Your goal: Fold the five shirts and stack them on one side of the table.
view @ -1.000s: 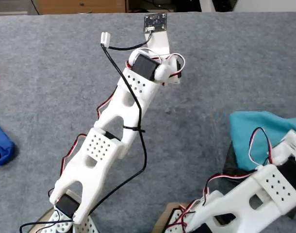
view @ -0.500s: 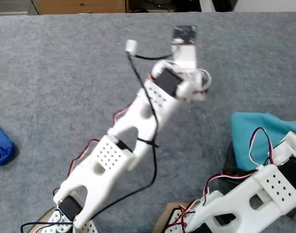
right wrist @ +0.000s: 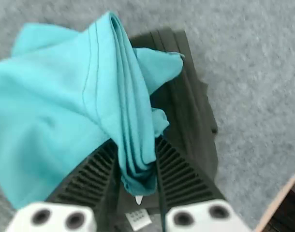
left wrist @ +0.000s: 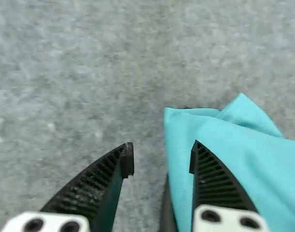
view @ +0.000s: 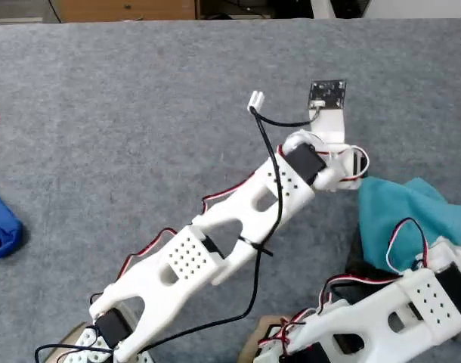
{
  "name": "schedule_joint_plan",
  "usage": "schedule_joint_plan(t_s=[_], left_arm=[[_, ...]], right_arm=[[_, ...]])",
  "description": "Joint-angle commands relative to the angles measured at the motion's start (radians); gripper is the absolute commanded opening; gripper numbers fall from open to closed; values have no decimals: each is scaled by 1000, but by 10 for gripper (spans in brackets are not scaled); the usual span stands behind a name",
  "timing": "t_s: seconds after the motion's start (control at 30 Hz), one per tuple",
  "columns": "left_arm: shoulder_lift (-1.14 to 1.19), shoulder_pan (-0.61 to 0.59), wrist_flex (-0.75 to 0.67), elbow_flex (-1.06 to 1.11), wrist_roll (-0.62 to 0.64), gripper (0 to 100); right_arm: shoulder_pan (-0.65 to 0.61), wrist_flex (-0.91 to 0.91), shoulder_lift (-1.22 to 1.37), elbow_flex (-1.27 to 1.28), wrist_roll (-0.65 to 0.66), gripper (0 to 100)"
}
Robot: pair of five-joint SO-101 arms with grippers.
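Your right gripper [right wrist: 135,145] pinched the teal shirt [right wrist: 51,96]; your open left gripper [left wrist: 162,150] probably needed to drop right over its left corner.

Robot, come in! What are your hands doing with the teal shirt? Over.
Left gripper open at a corner of the teal shirt. Right gripper shut on a bunched fold of it. Dark shirt underneath the teal one.

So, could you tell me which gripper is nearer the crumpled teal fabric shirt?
Right. The right gripper clamps a fold of the teal shirt; the left gripper hangs open at its corner.
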Motion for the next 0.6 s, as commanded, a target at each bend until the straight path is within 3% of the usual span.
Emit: schedule_joint_plan(t_s=[0.0,0.37,0.57], left_arm=[[-8,18,-25,-2,14,201],[120,63,-106,-12,17,221],[97,71,-138,-12,100,226]], right_arm=[[41,-3,-31,10,37,5],[44,-3,-31,24,41,5],[44,-3,-31,24,41,5]])
